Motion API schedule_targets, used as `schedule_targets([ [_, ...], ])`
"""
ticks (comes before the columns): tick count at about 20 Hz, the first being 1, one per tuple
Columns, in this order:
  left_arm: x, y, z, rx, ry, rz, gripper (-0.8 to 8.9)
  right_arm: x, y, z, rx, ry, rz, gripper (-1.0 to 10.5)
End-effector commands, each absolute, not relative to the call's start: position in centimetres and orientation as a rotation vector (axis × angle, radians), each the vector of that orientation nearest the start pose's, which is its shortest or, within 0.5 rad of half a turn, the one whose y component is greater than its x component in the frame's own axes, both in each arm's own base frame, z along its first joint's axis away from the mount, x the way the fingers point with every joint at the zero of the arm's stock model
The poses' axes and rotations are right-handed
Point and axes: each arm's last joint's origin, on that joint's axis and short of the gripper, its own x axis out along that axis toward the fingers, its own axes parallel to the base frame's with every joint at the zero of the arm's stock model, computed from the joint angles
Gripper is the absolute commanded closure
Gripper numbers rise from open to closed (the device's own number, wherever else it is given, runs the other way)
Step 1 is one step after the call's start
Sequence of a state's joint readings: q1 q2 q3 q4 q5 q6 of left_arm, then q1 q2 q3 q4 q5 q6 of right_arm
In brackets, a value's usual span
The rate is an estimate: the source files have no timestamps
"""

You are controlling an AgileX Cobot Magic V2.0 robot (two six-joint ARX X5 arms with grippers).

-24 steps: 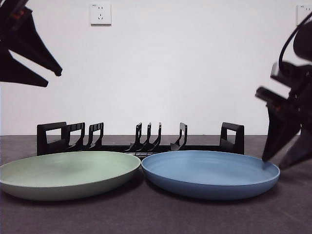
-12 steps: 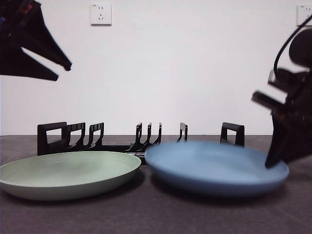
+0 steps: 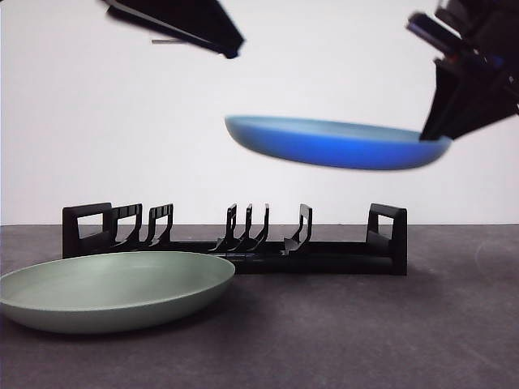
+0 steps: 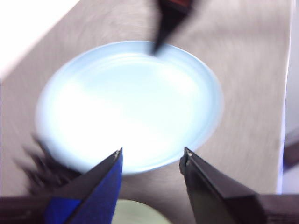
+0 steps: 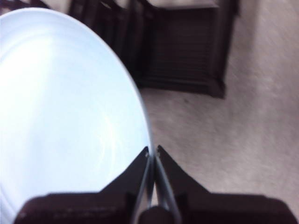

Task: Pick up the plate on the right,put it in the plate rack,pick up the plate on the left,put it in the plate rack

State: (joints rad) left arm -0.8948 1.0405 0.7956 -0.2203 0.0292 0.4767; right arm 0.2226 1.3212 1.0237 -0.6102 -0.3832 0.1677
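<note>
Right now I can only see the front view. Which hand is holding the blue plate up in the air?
Observer: The right hand. Its wrist view shows both jaws pinched shut on the rim of the blue plate.
Operator: Is the other hand helping?
Observer: No. The left hand is open and empty. Its camera looks down onto the plate's top.
Operator: Where's the rack from up there?
Observer: In the right wrist view, one end of the plate rack shows on the table past the plate's edge.
</note>
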Motion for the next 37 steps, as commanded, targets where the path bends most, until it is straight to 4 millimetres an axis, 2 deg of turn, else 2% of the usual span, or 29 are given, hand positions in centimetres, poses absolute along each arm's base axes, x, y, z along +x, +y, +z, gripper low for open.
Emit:
schedule_targets([
  [1, 12.4, -18.9, 28.3, 0.876, 0.123, -1.019, 5.95, 25.6, 7.5, 27.4, 0.207, 0.958, 0.515, 9.6],
  [4, 11.7, -20.3, 27.0, 0.988, 0.154, -1.009, 5.95, 25.2, 8.0, 27.5, 0.197, 0.987, 0.53, 9.6],
  [10, 12.7, -22.1, 23.8, 1.087, 0.278, -1.027, 5.97, 24.7, 8.8, 27.4, 0.179, 1.02, 0.56, 9.6],
  [11, 12.7, -22.3, 23.6, 1.09, 0.283, -1.027, 6.0, 24.6, 8.9, 27.3, 0.178, 1.023, 0.562, 9.6],
  [12, 12.8, -22.3, 23.5, 1.091, 0.282, -1.027, 6.75, 24.6, 9.0, 27.3, 0.176, 1.026, 0.563, 9.6],
  [13, 12.8, -22.4, 23.5, 1.09, 0.282, -1.028, 8.09, 24.6, 9.0, 27.3, 0.176, 1.027, 0.564, 9.6],
  [19, 12.5, -22.5, 23.5, 1.092, 0.278, -1.043, 8.21, 24.7, 9.0, 27.5, 0.159, 1.011, 0.574, 9.4],
  [20, 12.3, -22.6, 23.5, 1.093, 0.272, -1.052, 8.21, 24.7, 9.0, 27.7, 0.158, 1.0, 0.574, 9.1],
  [22, 11.9, -22.8, 23.5, 1.097, 0.262, -1.068, 8.21, 24.7, 8.9, 28.3, 0.158, 0.952, 0.578, 7.6],
  [24, 11.6, -23.1, 23.6, 1.087, 0.252, -1.077, 8.21, 24.7, 8.6, 29.2, 0.162, 0.876, 0.579, 7.5],
  [27, 11.4, -23.5, 24.0, 0.929, 0.266, -1.064, 8.21, 24.4, 8.0, 31.4, 0.148, 0.69, 0.539, 7.5],
  [31, 12.6, -23.6, 25.3, 0.58, 0.298, -0.957, 8.21, 23.5, 7.0, 34.0, 0.128, 0.499, 0.349, 7.6],
  [34, 14.7, -22.2, 26.7, 0.366, 0.289, -0.838, 8.21, 22.9, 6.6, 34.8, 0.125, 0.454, 0.317, 7.6],
  [37, 17.1, -19.3, 28.2, 0.215, 0.274, -0.728, 8.22, 22.9, 6.5, 34.7, 0.121, 0.453, 0.298, 7.6],
])
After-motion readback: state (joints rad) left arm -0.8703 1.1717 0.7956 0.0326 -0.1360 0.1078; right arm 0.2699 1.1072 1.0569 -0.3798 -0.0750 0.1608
